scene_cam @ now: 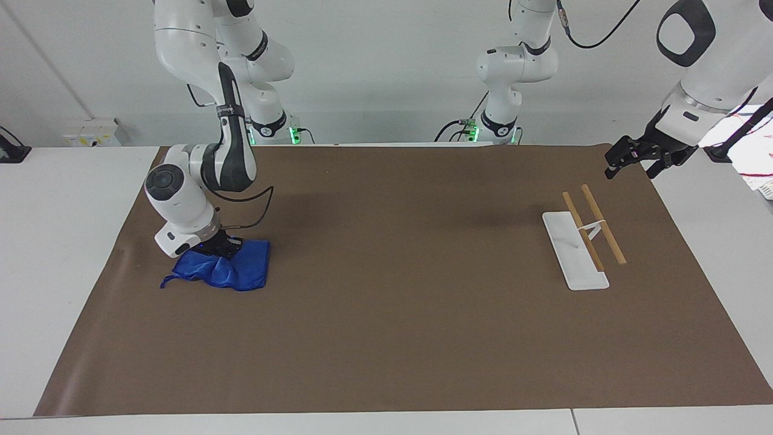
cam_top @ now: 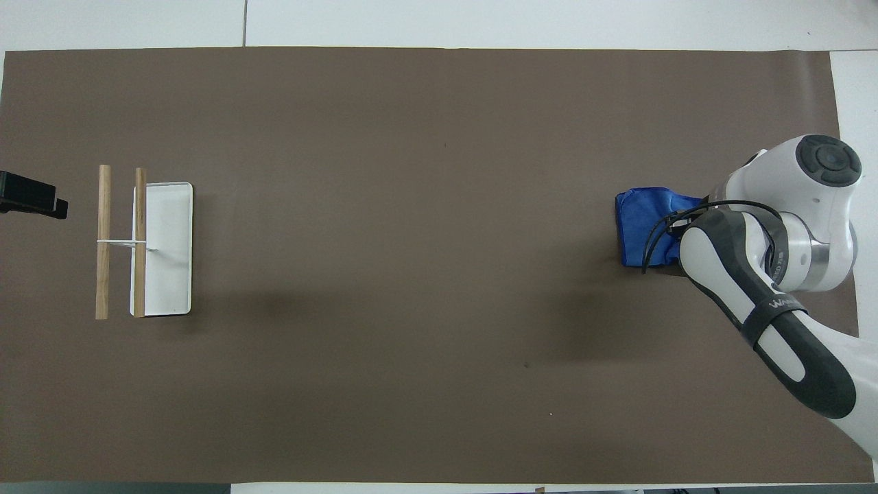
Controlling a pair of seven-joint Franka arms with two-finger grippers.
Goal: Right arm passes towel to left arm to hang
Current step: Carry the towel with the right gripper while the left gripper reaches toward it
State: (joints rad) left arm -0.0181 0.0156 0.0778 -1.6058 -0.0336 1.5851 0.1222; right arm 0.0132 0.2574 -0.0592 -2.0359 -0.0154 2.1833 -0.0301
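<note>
The blue towel lies bunched on the brown mat at the right arm's end of the table. Its thin loop trails toward the table's edge. My right gripper is shut on the towel's top while the edges rest on the mat. In the overhead view only one end of the towel shows; the right arm covers the gripper. My left gripper is open and empty. It waits in the air by the middle of the mat's edge at the left arm's end and also shows in the overhead view.
A towel rack with a white base and two wooden bars stands at the left arm's end, also in the overhead view. The brown mat covers the table. Two smaller white arms stand at the robots' edge.
</note>
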